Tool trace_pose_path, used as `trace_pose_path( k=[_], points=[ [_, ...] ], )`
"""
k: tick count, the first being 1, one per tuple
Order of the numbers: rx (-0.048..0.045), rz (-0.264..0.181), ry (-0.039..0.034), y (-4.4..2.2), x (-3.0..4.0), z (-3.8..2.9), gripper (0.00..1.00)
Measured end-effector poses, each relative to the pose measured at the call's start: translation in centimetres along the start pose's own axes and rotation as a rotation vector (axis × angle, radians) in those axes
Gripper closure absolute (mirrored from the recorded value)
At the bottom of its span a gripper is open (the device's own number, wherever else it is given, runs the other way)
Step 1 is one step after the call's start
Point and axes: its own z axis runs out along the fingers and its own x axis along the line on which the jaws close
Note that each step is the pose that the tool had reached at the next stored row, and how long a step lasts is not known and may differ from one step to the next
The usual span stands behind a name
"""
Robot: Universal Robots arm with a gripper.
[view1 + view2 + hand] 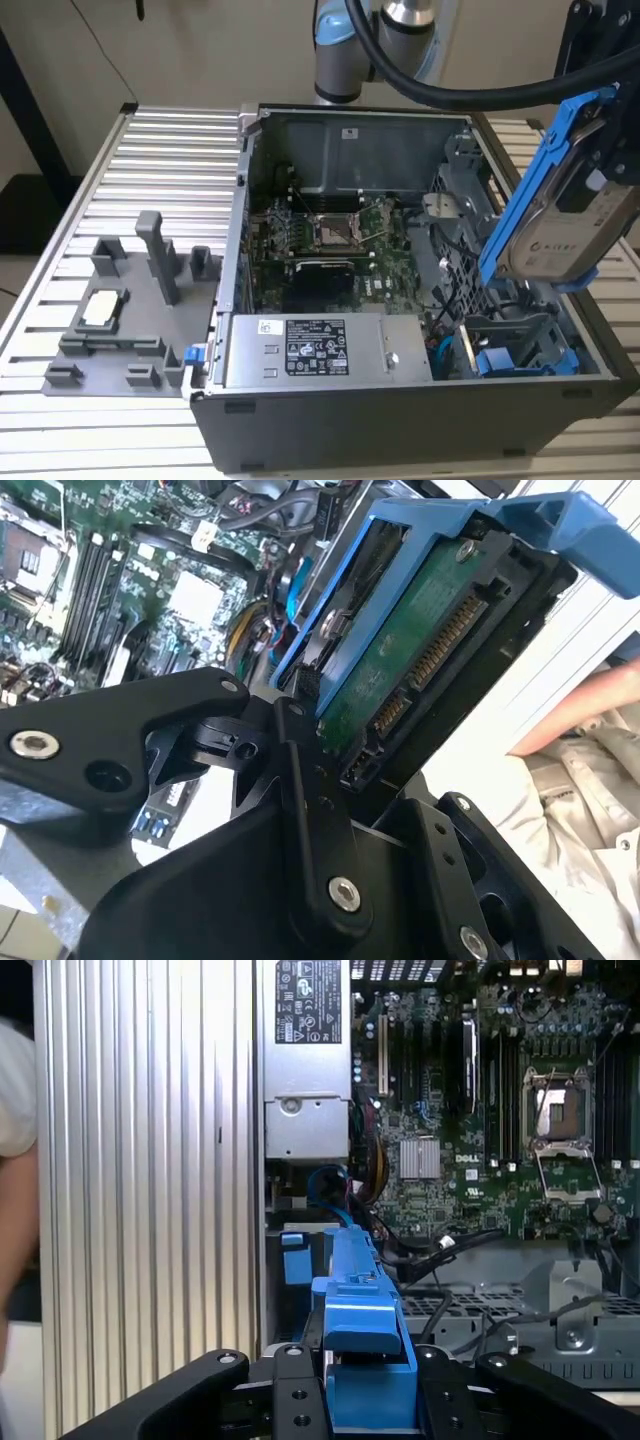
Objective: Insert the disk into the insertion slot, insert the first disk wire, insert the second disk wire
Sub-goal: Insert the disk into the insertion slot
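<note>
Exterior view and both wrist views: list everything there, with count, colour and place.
disk: one, silver-grey in blue carrier, tilted above the case, exterior view's right
insertion slot: one, dark grey, blue rails, in case below disk
computer case: one, dark grey, open, on the table
motherboard: one, green, inside case
power supply: one, grey, white sticker, case's near wall
fixture tray: one, grey, exterior view's left
table: one, silver, slatted
person's arm: one, past the table's edge
robot arm: one, grey and blue, behind case
pincer: one, black, shut on the disk
</note>
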Motion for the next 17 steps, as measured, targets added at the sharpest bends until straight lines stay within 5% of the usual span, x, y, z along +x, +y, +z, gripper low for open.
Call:
trace_pose_path(
  k=[17],
  points=[
    [0.0101,-0.053,0.0017,-0.14,0.07,2.32,0.67]
  ],
)
